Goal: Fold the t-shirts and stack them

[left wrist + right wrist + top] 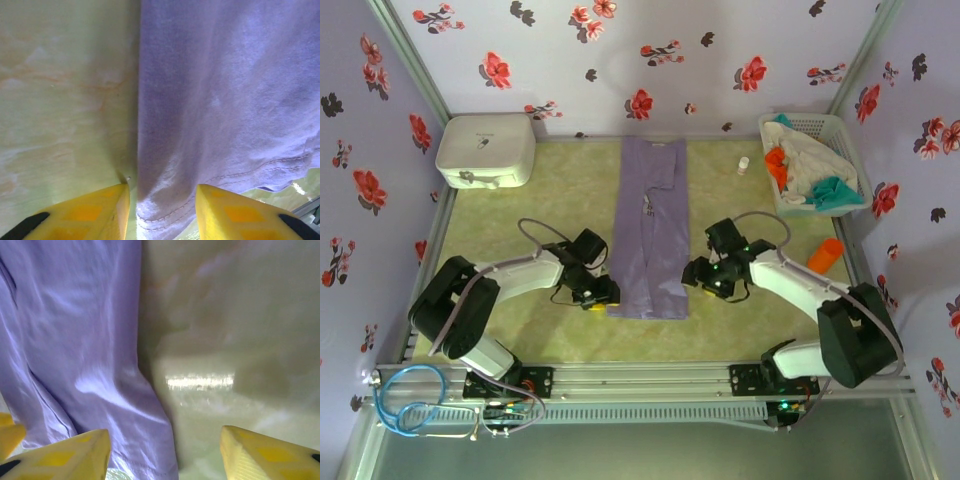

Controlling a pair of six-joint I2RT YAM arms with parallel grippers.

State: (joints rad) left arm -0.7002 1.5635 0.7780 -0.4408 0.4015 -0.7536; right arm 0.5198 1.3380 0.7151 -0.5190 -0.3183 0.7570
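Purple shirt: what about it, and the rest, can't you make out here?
- Lettering on the shirt: too small, top view.
- Near corner of the shirt: cut off by the bottom edge, left wrist view, at the left claw.
- Pile in the basket: clothes overlap, count unclear, top view.

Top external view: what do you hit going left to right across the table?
white rounded box → left gripper → lavender t-shirt, laid out lengthwise → right gripper → white lattice basket with more shirts in it
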